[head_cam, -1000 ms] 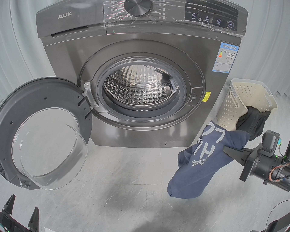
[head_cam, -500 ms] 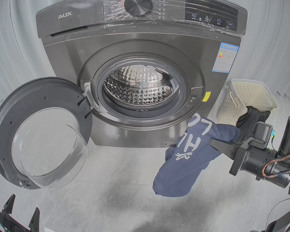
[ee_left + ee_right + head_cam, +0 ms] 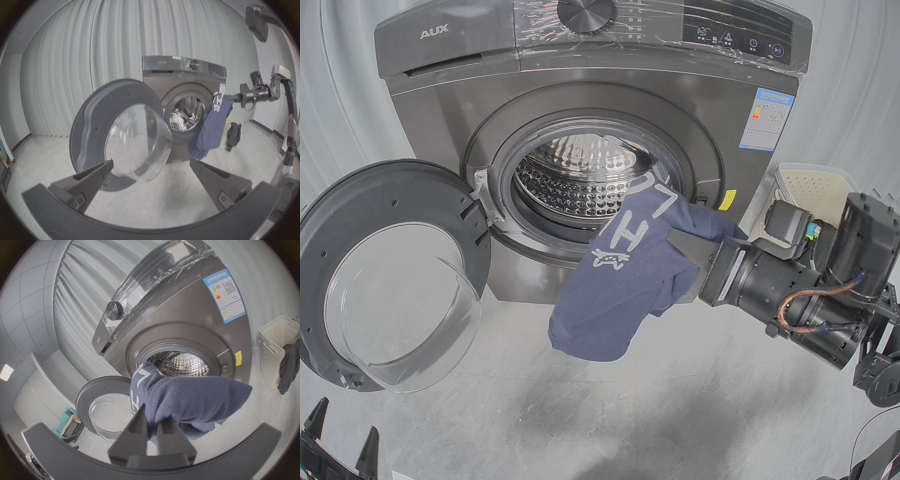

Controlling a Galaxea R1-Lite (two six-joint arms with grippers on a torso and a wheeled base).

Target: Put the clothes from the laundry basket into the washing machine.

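- The washing machine (image 3: 581, 94) is a boxy, dark grey metal front-loader with clear plastic film over its control panel.
- Its drum (image 3: 575, 187) is shiny steel, dimpled and perforated, behind a round opening.
- The round door (image 3: 387, 275) hangs fully open on the machine's left side; it has a matte grey frame around a bulging clear bowl.
- The navy shirt (image 3: 625, 269) is soft knit cloth with white lettering. It hangs in loose folds in front of the lower right part of the drum opening, above the floor (not inside the drum).
- The right gripper (image 3: 675, 237) has its black wedge-shaped fingers pinched together on a bunched fold of the shirt. The cloth spreads ahead of the fingertips, toward the machine, and drapes down below them.
- The laundry basket (image 3: 819, 187) is cream perforated plastic, standing on the floor just right of the machine, with a dark garment (image 3: 289, 365) draped over its rim.
- The left gripper (image 3: 150, 162) sits low, well apart from the shirt, with its ribbed fingers spread wide and nothing between them.
- The floor (image 3: 675, 406) is pale grey, marbled and smooth.
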